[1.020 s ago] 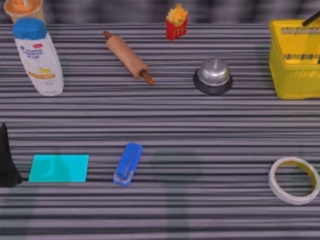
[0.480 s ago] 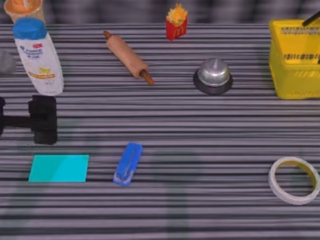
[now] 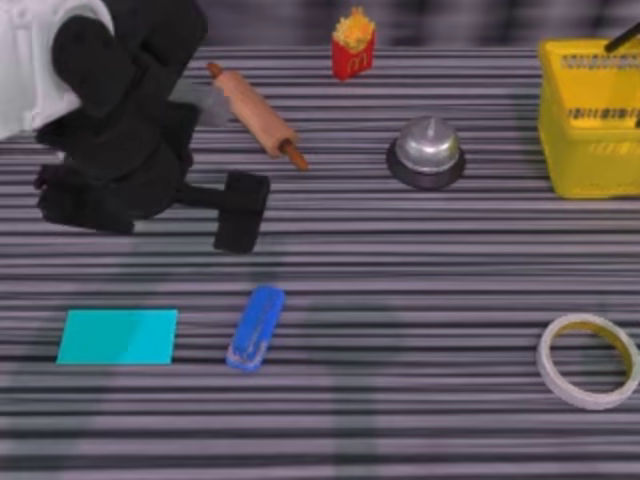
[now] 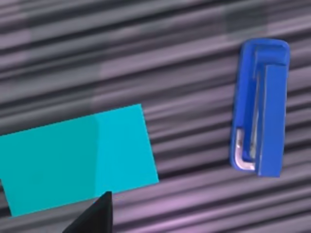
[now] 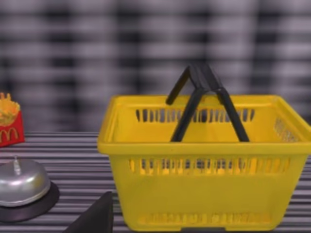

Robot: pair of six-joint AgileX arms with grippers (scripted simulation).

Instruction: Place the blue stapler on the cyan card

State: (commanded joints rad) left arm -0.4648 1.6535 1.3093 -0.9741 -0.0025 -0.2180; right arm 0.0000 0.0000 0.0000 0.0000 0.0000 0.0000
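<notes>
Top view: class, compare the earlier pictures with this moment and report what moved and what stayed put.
The left arm's gripper has swung in from the table's left edge toward the middle, and the arm now covers the white bottle. It holds nothing. The blue stapler and cyan card lie unmoved, apart.

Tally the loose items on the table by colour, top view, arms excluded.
Blue: 1, blue stapler
Cyan: 1, cyan card
Yellow: 1, basket
Red: 1, fries box
Silver: 1, bell
Wood: 1, rolling pin
White: 1, tape roll
Total: 7
</notes>
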